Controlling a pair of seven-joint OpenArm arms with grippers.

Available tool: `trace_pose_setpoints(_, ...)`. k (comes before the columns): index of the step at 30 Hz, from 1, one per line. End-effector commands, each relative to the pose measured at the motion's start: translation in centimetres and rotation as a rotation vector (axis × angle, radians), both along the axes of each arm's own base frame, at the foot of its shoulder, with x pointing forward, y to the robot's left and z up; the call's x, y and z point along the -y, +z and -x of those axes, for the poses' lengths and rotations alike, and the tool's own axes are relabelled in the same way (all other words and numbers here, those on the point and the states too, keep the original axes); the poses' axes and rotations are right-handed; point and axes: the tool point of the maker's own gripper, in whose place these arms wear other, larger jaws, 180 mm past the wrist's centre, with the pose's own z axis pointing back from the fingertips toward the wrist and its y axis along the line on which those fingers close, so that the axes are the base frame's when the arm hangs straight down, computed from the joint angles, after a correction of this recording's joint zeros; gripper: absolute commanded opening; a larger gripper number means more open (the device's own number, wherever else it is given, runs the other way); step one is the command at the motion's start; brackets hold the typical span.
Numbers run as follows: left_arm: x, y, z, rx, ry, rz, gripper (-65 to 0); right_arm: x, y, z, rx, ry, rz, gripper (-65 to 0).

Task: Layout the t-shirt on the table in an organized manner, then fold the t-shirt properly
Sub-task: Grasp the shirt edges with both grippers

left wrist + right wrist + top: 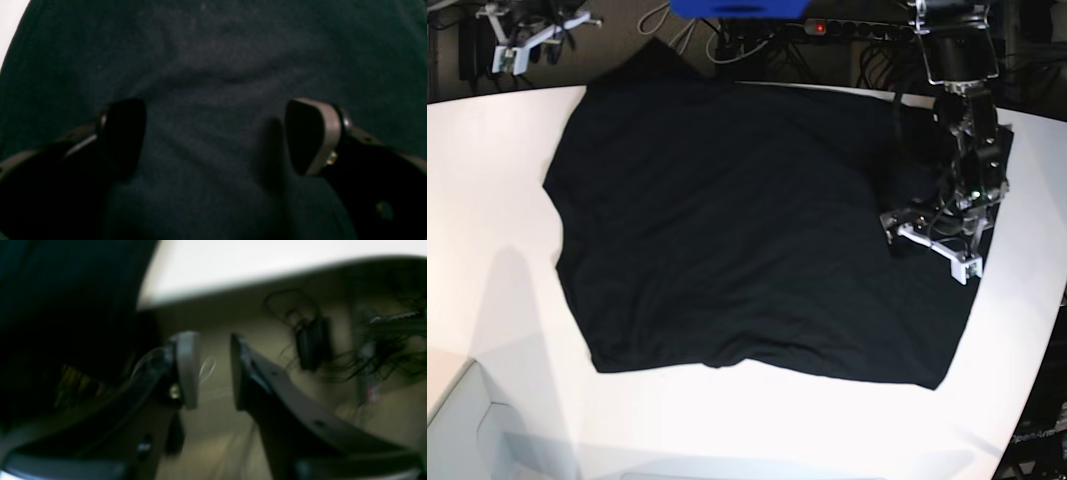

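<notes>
Black cloth of the t-shirt (737, 230) lies spread almost flat across the white worktop (497, 200), likely laid out ready for folding. Left hand (213, 136) hovers low over the fabric, fingers spread wide, holding nothing. Right hand (213, 370) hangs off past the worktop's edge, fingers partly apart, empty.
</notes>
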Motion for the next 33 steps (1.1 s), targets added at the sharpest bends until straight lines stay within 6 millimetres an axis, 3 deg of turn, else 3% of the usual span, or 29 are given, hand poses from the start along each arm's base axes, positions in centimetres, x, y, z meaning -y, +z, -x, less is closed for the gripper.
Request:
trace_pose_setpoints(1, -1.0, -1.6, 2.4, -0.104, 0.022, 0.000, 0.0, 0.8, 1.4, -1.5, 0.065, 0.002, 0.031, -44.0)
trace_pose_setpoints(5, -2.4, -1.7, 3.2, -0.107, 0.070, 0.004, 0.0, 1.5, 4.1, -8.1, 0.221, 0.069, 0.072, -37.2)
trace_pose_setpoints(8, -3.2, -2.2, 4.3, -0.128, 0.088, -0.001, 0.0, -0.8, 5.2, -13.7, 0.289, 0.181, 0.047, -33.8)
trace_pose_setpoints(11, -3.8, -2.2, 4.9, -0.132, 0.104, -0.005, 0.0, -3.8, 4.4, -19.6, 0.280, 0.291, 0.001, -32.4)
trace_pose_setpoints(14, -3.9, -1.5, 5.1, -0.116, 0.099, -0.021, 0.0, -6.1, 3.4, -24.2, 0.264, 0.339, -0.048, -32.5)
trace_pose_setpoints(19, -3.8, 0.2, 5.0, -0.071, 0.082, -0.046, 0.0, -8.1, 1.3, -29.6, 0.230, 0.361, -0.104, -32.6)
trace_pose_setpoints(22, -3.8, 0.3, 5.0, -0.068, 0.083, -0.047, 0.0, -7.7, -1.0, -30.2, 0.187, 0.340, -0.122, -32.6)
trace_pose_setpoints(24, -3.9, 0.0, 5.2, -0.076, 0.086, -0.044, 0.0, -7.8, -2.8, -29.4, 0.156, 0.336, -0.134, -32.6)
trace_pose_setpoints(28, -3.9, 0.1, 5.0, -0.072, 0.086, -0.044, 0.0, -7.8, -5.7, -25.5, 0.095, 0.332, -0.145, -32.6)
trace_pose_setpoints(33, -3.9, 0.3, 4.7, -0.064, 0.086, -0.045, 0.0, -8.6, -5.9, -20.0, 0.117, 0.355, -0.141, -32.6)
